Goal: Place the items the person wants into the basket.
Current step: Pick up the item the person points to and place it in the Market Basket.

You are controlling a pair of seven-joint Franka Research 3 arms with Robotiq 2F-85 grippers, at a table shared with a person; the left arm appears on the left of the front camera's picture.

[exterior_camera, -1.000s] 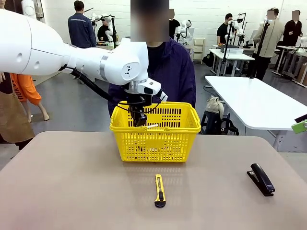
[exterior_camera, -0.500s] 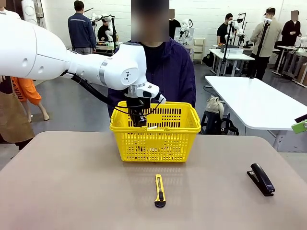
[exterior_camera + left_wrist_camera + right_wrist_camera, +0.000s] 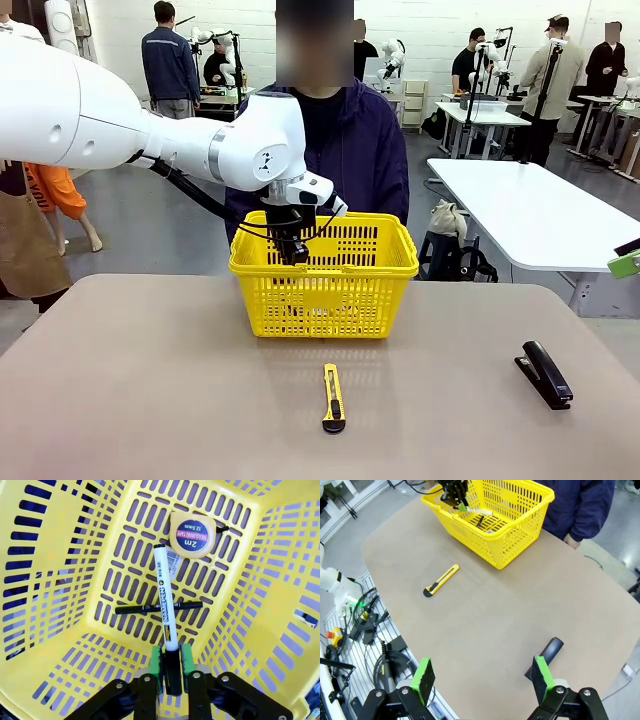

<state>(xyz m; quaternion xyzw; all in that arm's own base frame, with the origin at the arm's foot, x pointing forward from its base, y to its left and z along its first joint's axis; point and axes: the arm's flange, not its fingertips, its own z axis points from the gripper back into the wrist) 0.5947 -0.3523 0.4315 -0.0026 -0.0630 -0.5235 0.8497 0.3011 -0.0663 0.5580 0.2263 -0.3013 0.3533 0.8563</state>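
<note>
Your white marker (image 3: 164, 597) lies inside the yellow basket (image 3: 330, 295), its black cap end between the green pads (image 3: 156, 661) of the left gripper (image 3: 171, 666) — the pads sit just beside the cap on either side, and you cannot tell from the wrist view whether they still pinch it or have let go. The marker's body crosses over the thin black pen (image 3: 157, 608), which lies flat on the slotted floor. Past the marker's far tip sits the round yellow-and-black tape measure (image 3: 192, 534), just beside it on the same floor.

From the front, your left gripper (image 3: 293, 250) hangs down inside the basket near its left wall, and the person (image 3: 345, 150) in the dark jacket stands right behind the basket at the far side of the table (image 3: 150, 400).

On the table in front of the basket lies the utility knife (image 3: 333, 398), well apart from it; the black stapler (image 3: 545, 374) lies off to the right.

Your right gripper (image 3: 482, 677) hovers high by the right table edge — jaws spread wide, nothing between them.
</note>
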